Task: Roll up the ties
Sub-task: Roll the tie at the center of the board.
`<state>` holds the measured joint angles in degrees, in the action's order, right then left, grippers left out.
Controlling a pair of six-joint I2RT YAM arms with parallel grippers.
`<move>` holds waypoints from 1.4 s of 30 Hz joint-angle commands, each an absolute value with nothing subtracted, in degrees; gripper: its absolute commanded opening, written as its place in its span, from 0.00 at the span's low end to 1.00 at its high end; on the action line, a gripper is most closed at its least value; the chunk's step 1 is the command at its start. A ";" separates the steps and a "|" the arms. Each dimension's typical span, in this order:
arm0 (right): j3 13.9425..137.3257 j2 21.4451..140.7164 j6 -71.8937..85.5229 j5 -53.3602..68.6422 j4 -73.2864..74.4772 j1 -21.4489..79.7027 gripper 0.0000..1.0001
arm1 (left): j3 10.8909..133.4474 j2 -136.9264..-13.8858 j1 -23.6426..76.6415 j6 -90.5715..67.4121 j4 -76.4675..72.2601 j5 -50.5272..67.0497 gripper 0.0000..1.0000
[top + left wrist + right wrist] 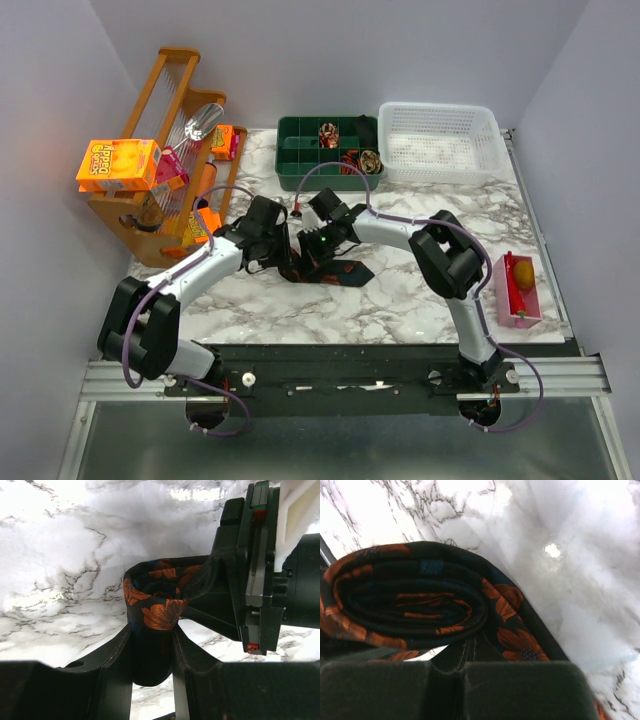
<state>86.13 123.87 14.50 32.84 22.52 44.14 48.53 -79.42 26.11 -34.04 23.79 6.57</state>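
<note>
I've got both arms meeting mid-table in the top view, right on the tie point(322, 262). Two finished rolls point(328, 132) already sit in the green tray point(284, 150) at the upper middle of that view, so I'd call those done. This one is partway. The right wrist view shows a flattened spiral, several turns deep, filling the left half of the frame. A short loose tail point(352, 270) lies flat on the marble, so I reckon a few turns remain, then the trip to the tray.

The left gripper point(151, 636) is clamped on the wound part, fabric bulging up between its fingers. The right gripper point(465, 669) looks pressed together with fabric running into it, though the pinch itself is hidden.

From above, the tail's long axis runs roughly left to right, its free end pointing lower right. The spiral's open face turns toward the right wrist camera.
</note>
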 commanded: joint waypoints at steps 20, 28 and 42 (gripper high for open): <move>84.73 118.66 17.05 36.47 19.69 43.42 0.00 | 59.76 -86.66 35.06 -34.54 42.70 -21.52 0.32; 82.53 115.75 16.53 35.77 19.69 40.08 0.00 | 62.66 -91.31 37.79 -37.79 48.07 -29.52 0.33; 78.58 116.01 15.56 34.10 19.51 37.79 0.00 | 70.14 -101.69 44.56 -41.66 51.60 -30.68 0.66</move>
<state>79.44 116.62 16.45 35.16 19.81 38.09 68.99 -99.79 42.76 -39.46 51.68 -31.11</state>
